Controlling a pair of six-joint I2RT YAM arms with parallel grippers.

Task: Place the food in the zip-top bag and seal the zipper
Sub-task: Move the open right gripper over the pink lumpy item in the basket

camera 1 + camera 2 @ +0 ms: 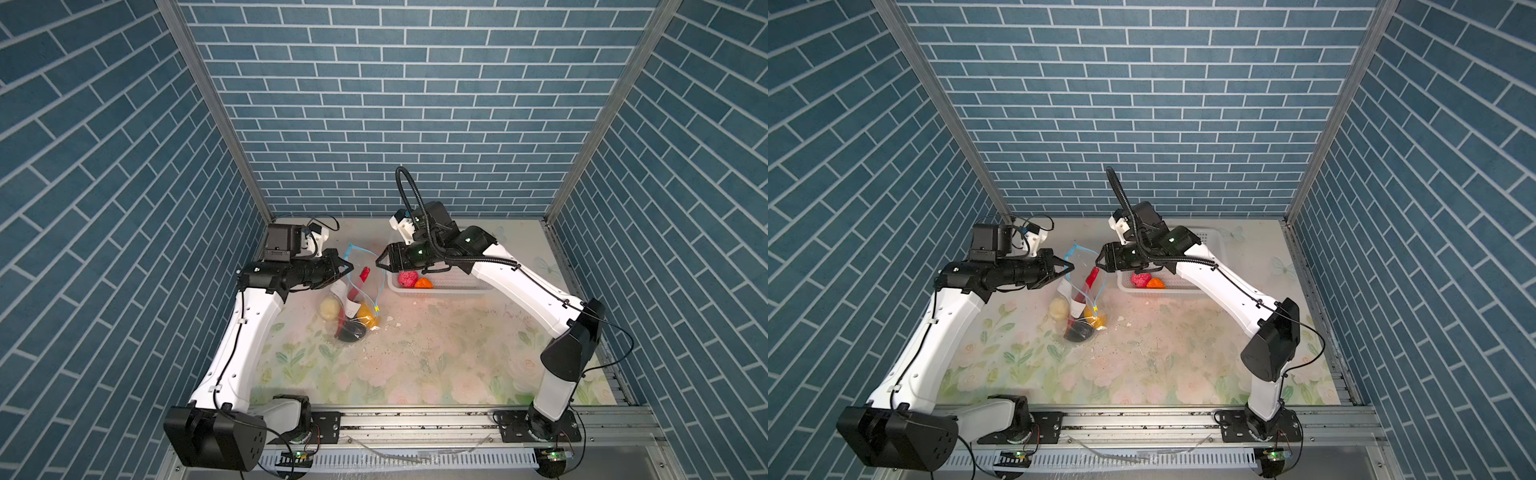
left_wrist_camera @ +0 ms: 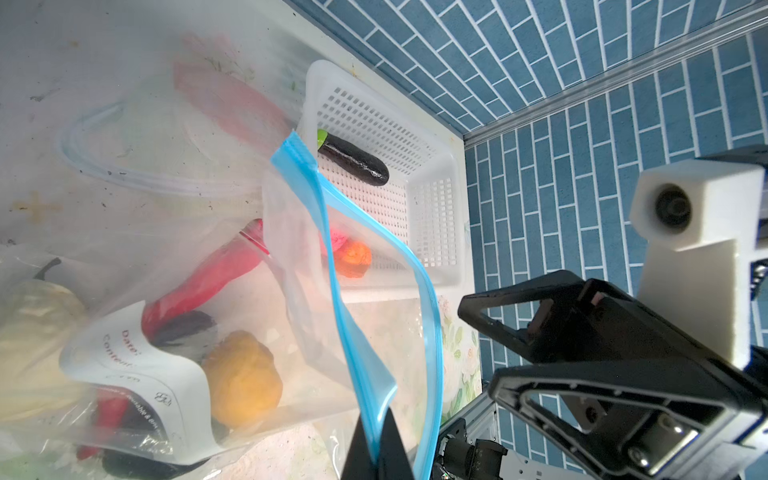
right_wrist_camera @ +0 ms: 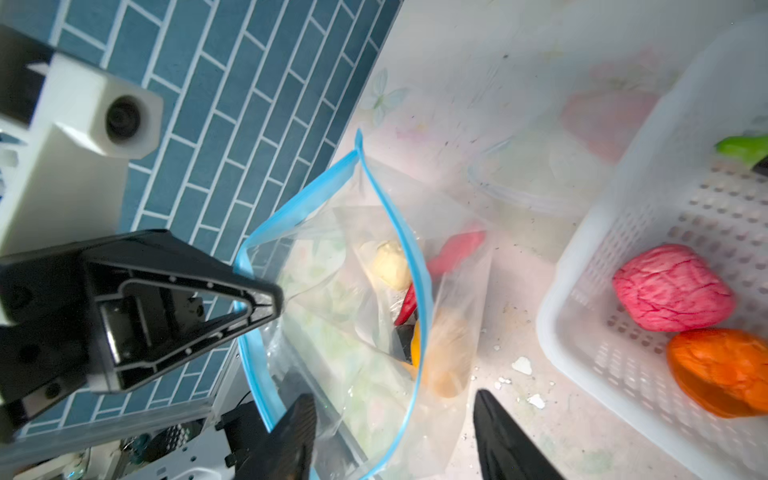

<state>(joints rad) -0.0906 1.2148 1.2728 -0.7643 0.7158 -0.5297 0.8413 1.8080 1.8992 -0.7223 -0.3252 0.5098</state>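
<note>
The clear zip-top bag (image 1: 352, 301) hangs upright over the floral mat, mouth open. My left gripper (image 2: 376, 419) is shut on its light-blue zipper (image 2: 332, 249), holding one rim up. My right gripper (image 3: 395, 397) is open, its jaws beside the opposite rim without pinching it. A cream ball (image 1: 328, 308), a yellow-orange piece (image 1: 365, 311), a black oval (image 1: 353, 331) and a red strip (image 1: 360, 282) are inside the bag. A pink ball (image 3: 671, 286), an orange piece (image 3: 719, 370) and a dark eggplant (image 2: 353, 162) lie in the white basket (image 1: 449, 289).
The basket stands just right of the bag, under my right arm (image 1: 498, 270). A clear plastic ring (image 3: 519, 195) lies on the mat behind the bag. White crumbs (image 3: 521, 365) dot the mat. The blue brick wall (image 1: 374, 124) is close behind.
</note>
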